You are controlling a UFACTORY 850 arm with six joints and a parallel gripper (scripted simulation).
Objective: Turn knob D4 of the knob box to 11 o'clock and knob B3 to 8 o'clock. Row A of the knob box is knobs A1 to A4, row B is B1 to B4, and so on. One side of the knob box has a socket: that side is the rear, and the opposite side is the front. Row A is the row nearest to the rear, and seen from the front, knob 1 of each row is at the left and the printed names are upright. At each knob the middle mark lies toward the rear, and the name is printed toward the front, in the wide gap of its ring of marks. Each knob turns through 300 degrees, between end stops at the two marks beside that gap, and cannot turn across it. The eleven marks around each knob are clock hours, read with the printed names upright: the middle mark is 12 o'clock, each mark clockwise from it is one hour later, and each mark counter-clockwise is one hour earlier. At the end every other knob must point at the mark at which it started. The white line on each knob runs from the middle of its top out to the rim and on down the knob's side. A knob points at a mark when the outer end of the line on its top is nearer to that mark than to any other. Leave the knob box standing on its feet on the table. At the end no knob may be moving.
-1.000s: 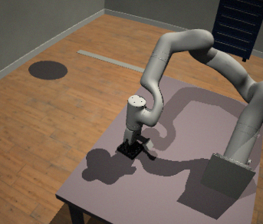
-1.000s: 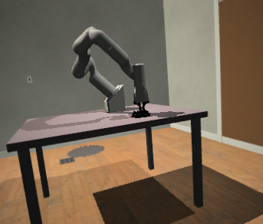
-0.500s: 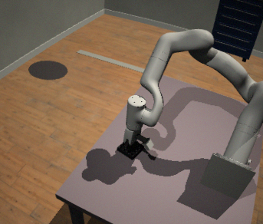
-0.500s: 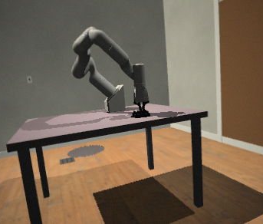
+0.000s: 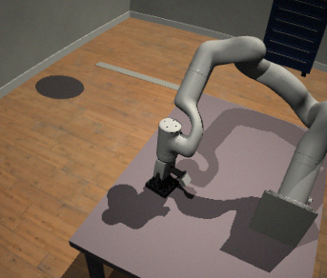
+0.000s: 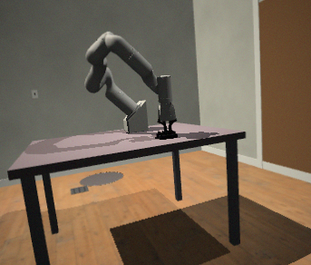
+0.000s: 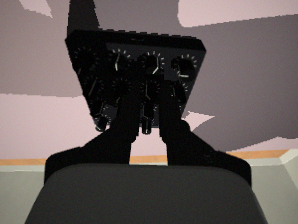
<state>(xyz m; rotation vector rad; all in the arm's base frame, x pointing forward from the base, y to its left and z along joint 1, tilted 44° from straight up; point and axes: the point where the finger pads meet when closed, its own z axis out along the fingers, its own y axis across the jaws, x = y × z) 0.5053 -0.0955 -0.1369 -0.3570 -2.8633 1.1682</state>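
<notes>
The black knob box stands on the table under the arm. In the wrist view its rows run across and the mark rings open toward the image bottom, so row A looks nearest. My gripper points down with its fingers slightly apart, one on each side of knob B3. Narrow gaps show beside that knob, so the gripper looks open. B3's white line runs roughly along the image's vertical; its exact mark is unclear. D4 is hidden behind the right finger. Knobs A2, A3 and A4 show white lines.
The mauve table carries the box near one long edge. The arm's base block stands across the table. Neighbouring knobs stand close around the fingers. Dark arm shadows lie over the table and box.
</notes>
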